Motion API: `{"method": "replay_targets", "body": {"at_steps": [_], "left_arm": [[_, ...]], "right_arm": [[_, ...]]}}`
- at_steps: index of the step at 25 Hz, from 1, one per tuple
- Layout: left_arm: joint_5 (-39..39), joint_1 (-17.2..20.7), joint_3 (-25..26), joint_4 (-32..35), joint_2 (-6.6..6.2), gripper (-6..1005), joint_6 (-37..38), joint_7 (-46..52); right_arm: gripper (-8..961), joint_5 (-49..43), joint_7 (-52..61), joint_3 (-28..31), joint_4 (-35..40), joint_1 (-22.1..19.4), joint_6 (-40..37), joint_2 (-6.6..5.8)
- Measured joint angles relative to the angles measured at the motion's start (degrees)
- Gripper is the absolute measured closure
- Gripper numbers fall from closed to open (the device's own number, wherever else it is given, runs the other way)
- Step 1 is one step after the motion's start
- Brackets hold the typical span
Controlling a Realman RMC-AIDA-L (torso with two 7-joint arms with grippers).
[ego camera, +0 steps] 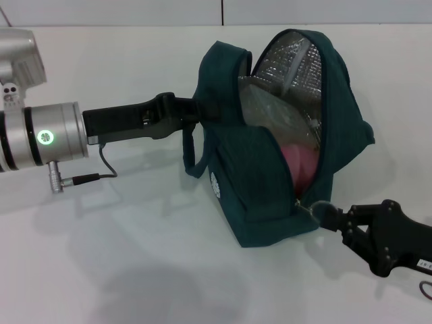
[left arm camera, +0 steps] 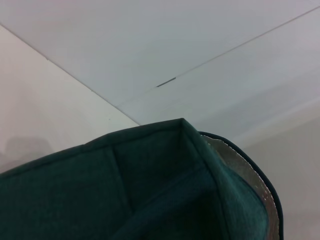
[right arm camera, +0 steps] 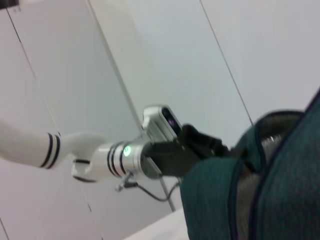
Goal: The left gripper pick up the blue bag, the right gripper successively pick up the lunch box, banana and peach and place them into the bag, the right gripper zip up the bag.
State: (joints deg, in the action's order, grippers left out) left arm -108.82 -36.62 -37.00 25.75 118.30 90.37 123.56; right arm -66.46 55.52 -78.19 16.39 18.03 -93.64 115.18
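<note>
The blue bag (ego camera: 256,189) stands on the white table with its mouth gaping and its silver lining showing. My left gripper (ego camera: 196,113) is shut on the bag's upper left rim and holds it up. The right wrist view shows that same left gripper (right arm camera: 217,149) on the bag (right arm camera: 290,190). Inside the bag lie the clear lunch box (ego camera: 266,108) and, lower down, the pink peach (ego camera: 302,165). The banana is hidden. My right gripper (ego camera: 324,213) sits at the bag's lower right corner, shut on the zip pull (ego camera: 312,210). The left wrist view shows the bag with the table and wall beyond.
The white table (ego camera: 135,263) stretches in front and to the left of the bag. A thin cable (ego camera: 101,172) hangs from my left wrist just above the table. A pale wall runs along the back.
</note>
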Motion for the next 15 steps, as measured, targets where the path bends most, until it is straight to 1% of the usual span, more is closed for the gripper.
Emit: {"method": "replay_targets", "body": {"at_steps": [5,15], "left_arm": [[-0.1,0.0,0.0,0.0,0.05,958,0.0,-0.8],[0.3,0.3,0.0,0.0,0.19,958,0.0,-2.0]], "right_arm": [[948,2.7,-2.1,0.5,-0.4,0.5,-2.2,0.26],[948,8.4,-2.4,0.2,0.1,2.6,-2.7,0.70]]}}
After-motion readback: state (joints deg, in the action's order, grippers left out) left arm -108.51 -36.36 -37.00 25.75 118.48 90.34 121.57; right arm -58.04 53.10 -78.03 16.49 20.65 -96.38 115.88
